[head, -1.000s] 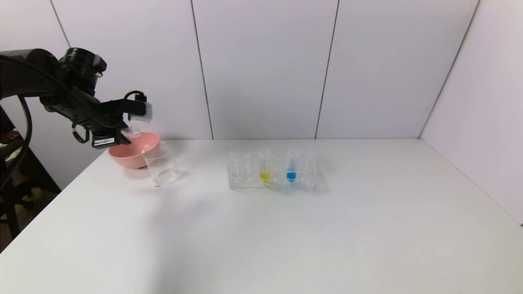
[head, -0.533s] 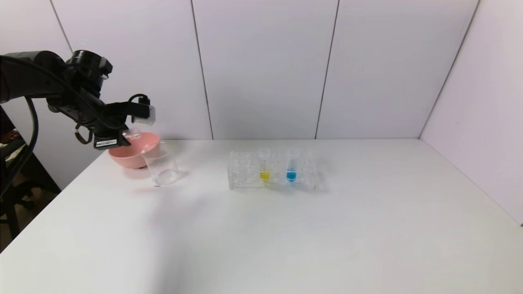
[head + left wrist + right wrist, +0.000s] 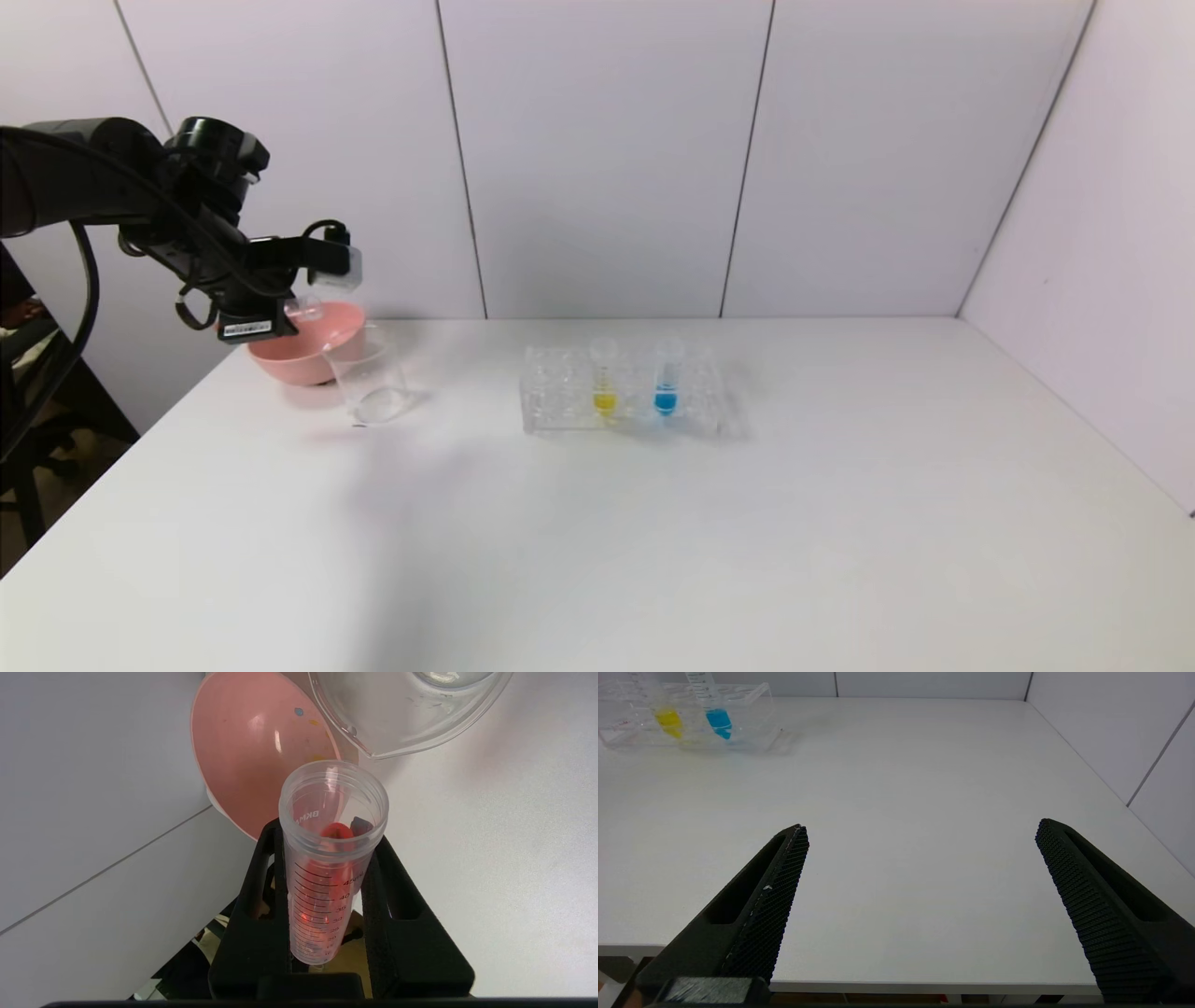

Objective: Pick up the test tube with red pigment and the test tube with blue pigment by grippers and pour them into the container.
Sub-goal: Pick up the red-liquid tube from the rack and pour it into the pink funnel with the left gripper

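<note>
My left gripper [image 3: 327,835] was up in the air at the far left of the white table [image 3: 653,541], its two black fingers [image 3: 254,896] pinching the test tube with red pigment [image 3: 329,858] between them. The tube lay tipped over, its open mouth pointing away from my jaws toward the pink bowl [image 3: 252,760] and the container [image 3: 402,714]. Red liquid sat partway along the inside of the tube. From the head view, the tube's rim [image 3: 303,306] hung above the bowl's [image 3: 303,350] near edge, and the container [image 3: 369,378] stood on the table just beyond and below my jaws, touching or nearly touching the bowl; I could not tell which.

My right gripper [image 3: 920,877] hung low over the near edge of the table, its jaws spread wide with nothing between them. Ahead of it, well apart, the clear rack [image 3: 686,718] stood on the table with the test tube with blue pigment [image 3: 714,709] upright in it, and a yellow-liquid tube [image 3: 665,714] beside that one. In the head view the rack [image 3: 621,392] sat near the middle of the table, well to the side of my left jaws.

The tabletop was plain matte white. Pale panelled walls [image 3: 607,159] closed it in at the back and on my right, with thin dark seams between the panels.
</note>
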